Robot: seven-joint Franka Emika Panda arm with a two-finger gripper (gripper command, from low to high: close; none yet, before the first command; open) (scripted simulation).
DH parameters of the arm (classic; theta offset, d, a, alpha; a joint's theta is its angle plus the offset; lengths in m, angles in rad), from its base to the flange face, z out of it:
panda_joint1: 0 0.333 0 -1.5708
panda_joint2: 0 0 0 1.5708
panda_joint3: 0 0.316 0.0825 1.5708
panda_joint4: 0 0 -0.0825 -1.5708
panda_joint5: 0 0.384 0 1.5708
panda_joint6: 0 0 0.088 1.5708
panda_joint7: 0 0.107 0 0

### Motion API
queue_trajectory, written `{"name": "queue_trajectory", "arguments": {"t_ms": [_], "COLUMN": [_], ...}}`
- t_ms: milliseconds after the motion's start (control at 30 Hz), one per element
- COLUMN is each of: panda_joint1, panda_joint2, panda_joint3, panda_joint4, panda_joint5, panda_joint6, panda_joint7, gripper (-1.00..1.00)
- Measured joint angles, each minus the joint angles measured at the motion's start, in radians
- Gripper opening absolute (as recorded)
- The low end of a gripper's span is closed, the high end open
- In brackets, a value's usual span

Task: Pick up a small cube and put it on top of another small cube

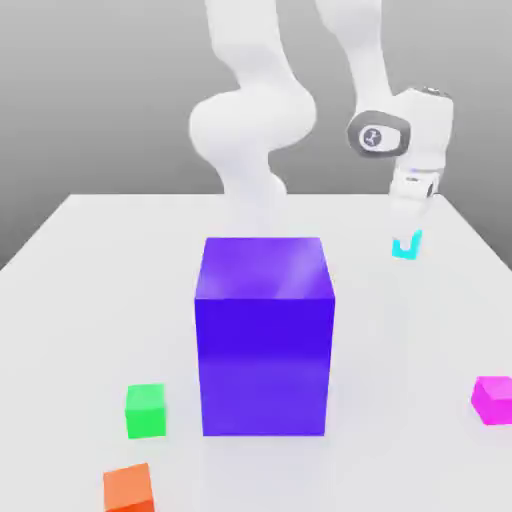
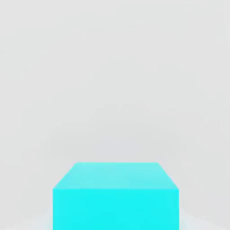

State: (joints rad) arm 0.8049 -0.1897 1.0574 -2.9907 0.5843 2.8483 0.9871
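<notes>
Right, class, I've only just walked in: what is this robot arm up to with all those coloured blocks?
A white robot arm has its gripper holding a small cyan cube above the white table, on the exterior view's right. The magenta cube sits untouched near the table's front right edge, and the green cube rests front left, beside the big purple block. An orange cube lies nearest the camera. Nothing is stacked yet.

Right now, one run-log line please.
claw holding cyan cube in the air | pink cube on table, exterior right | green cube bare | stack: not done
</notes>
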Motion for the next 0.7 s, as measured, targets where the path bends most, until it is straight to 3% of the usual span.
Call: {"name": "queue_trajectory", "arguments": {"t_ms": [333, 367, 533, 700], "panda_joint1": [0.000, -0.045, 0.162, 0.289], "panda_joint2": [0.000, 0.042, -0.087, -0.229], "panda_joint3": [0.000, 0.034, -0.088, -0.206], "panda_joint4": [0.000, -0.004, 0.031, 0.086], "panda_joint5": [0.000, -0.061, 0.124, 0.197], "panda_joint6": [0.000, 0.042, -0.101, -0.265], "panda_joint7": [0.000, 0.033, -0.136, -0.272], "gripper": [1.00, 1.00, 1.00, 1.00]}}
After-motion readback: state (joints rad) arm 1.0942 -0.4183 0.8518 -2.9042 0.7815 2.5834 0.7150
